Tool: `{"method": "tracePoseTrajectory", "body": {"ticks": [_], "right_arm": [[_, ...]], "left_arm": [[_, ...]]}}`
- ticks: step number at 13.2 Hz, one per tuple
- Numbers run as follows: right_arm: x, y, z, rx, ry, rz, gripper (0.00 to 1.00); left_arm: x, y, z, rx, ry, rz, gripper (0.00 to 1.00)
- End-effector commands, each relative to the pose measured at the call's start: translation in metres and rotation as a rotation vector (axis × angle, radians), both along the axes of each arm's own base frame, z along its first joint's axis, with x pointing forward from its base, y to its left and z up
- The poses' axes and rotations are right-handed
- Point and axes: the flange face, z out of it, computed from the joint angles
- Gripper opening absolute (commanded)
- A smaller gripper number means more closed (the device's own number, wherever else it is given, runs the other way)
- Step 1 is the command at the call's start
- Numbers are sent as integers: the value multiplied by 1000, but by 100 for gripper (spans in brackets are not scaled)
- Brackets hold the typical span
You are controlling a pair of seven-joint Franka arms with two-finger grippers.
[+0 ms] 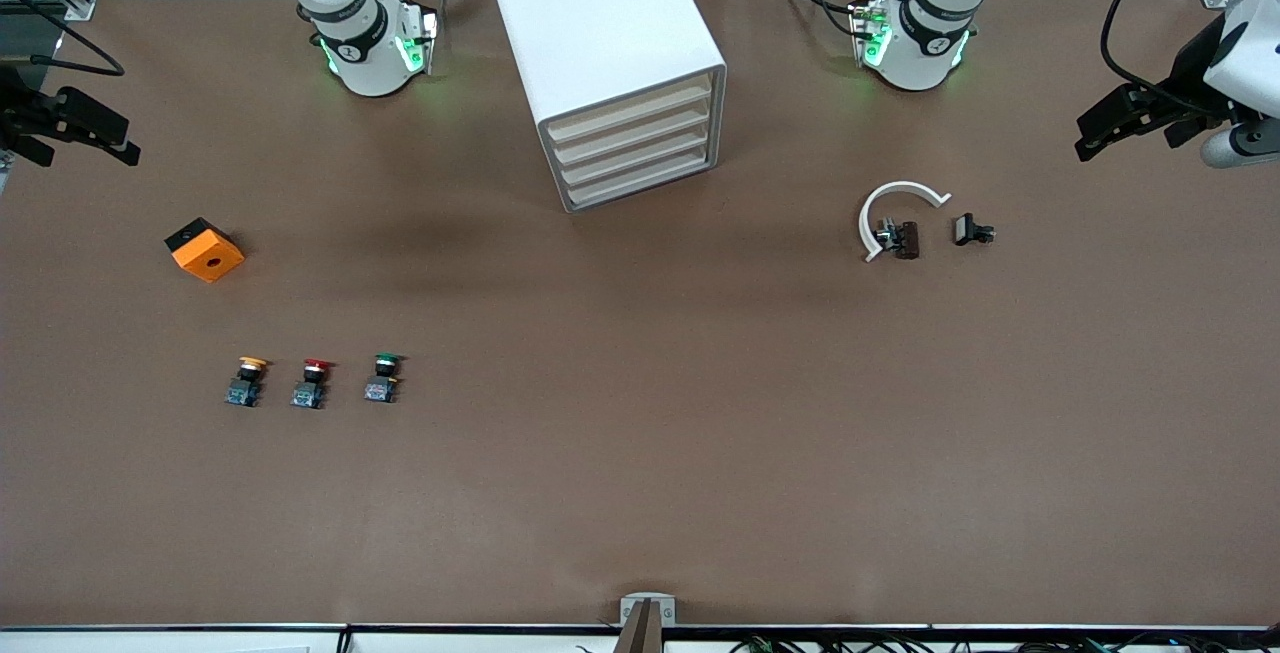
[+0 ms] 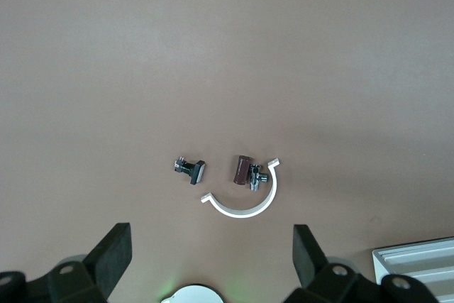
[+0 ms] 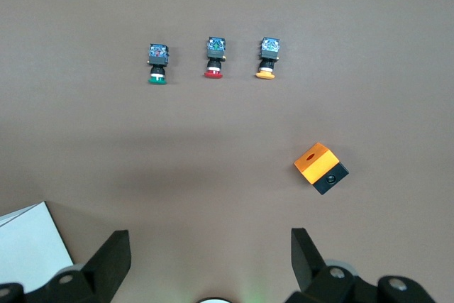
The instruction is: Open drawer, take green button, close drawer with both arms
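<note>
Green-capped button (image 1: 383, 378) on the table, last in a row with a red-capped button (image 1: 312, 383) and an orange-capped button (image 1: 246, 381), toward the right arm's end. White drawer cabinet (image 1: 610, 63) shut, mid-table between the arm bases. Left gripper (image 1: 1125, 118) and right gripper (image 1: 75, 123) parked at the table ends, fingers wide, empty

No legible text, labels or numbers anywhere

The front view looks down from high across the brown counter (image 1: 640, 453), facing both bases. Each wrist view looks down from well above; the right shares the green-capped push button (image 1: 384, 379) (image 3: 157, 63), the left the white curved plastic clip (image 1: 893, 211) (image 2: 245, 204)
</note>
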Motion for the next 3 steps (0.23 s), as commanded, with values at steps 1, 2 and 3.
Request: {"method": "tracePoseTrajectory", "body": {"ticks": [1, 2, 3], "right_arm": [[-5, 0, 6, 2, -5, 9, 100], [-7, -3, 5, 3, -2, 4, 100], [-7, -3, 6, 2, -3, 4, 100]], "left_arm": [[6, -2, 6, 0, -10, -60, 100], [5, -3, 7, 2, -9, -84, 100], [5, -3, 7, 2, -9, -95, 100]]}}
